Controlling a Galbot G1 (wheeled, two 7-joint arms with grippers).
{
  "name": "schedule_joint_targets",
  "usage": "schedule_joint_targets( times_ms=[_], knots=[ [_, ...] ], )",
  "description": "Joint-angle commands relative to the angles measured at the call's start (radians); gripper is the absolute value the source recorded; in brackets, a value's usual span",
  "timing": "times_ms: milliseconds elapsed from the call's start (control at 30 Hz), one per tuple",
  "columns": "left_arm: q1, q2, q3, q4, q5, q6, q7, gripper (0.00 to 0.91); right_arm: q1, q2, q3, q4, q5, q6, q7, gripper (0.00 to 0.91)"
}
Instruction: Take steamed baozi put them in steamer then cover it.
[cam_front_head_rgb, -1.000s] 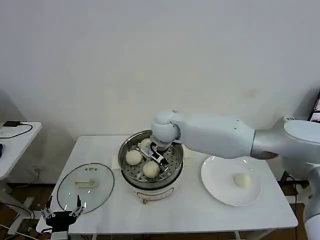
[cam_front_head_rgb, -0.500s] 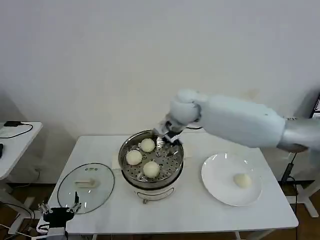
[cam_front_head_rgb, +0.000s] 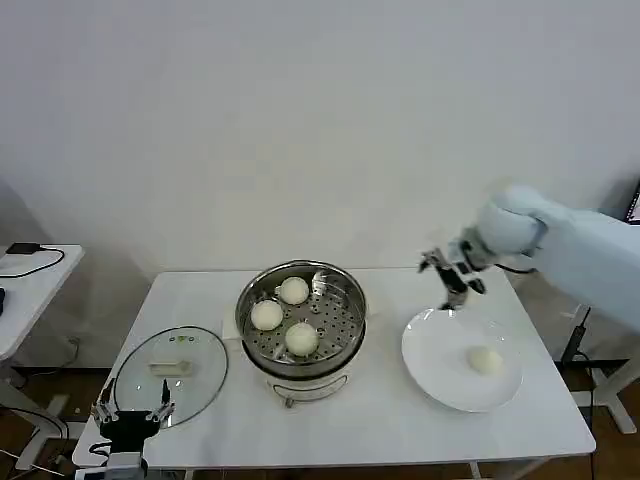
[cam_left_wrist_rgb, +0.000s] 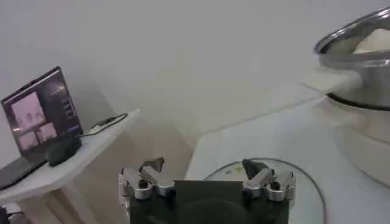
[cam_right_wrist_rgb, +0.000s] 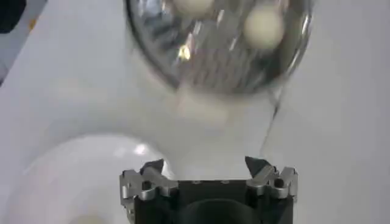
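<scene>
Nearest us, at the lower left of the head view, our left gripper (cam_front_head_rgb: 128, 418) waits with its fingers spread and empty at the front edge of the desk (cam_front_head_rgb: 380, 420), just before the glass lid (cam_front_head_rgb: 170, 375). At centre sits the steamer (cam_front_head_rgb: 302, 322), uncovered, with three steamed baozi (cam_front_head_rgb: 302, 339) on its perforated tray. Lower right of it, the white plate (cam_front_head_rgb: 430, 365) carries the last bun (cam_front_head_rgb: 485, 360). Farther back, our right gripper (cam_front_head_rgb: 452, 272) hangs open and holding nothing above the plate's far rim. That bun lies below the right gripper and toward the frame's lower right, so we judge the right arm the nearer one; being round, the bun sets no grasp axis.
</scene>
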Motion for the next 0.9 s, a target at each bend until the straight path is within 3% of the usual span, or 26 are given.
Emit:
schedule_joint_targets(
  times_ms=[33,167,400,900],
  knots=[
    [0.004,0.000,0.020,-0.003,0.005,0.001,0.000,0.907,-0.315,-0.218,0.215,0.012,-0.086,-0.001,0.004,0.907],
    [0.011,-0.004,0.017,-0.005,0.009,0.001,-0.001,0.907,-0.496,-0.185,0.349,-0.070,-0.140,0.018,0.008,0.907],
    [0.022,-0.008,0.005,-0.012,0.015,0.001,0.000,0.907,-0.591,-0.097,0.417,-0.188,-0.176,0.035,0.019,0.907],
    [0.038,-0.021,-0.007,-0.008,0.019,0.001,0.000,0.907,-0.589,0.075,0.408,-0.347,-0.202,0.054,0.023,0.907]
  ],
)
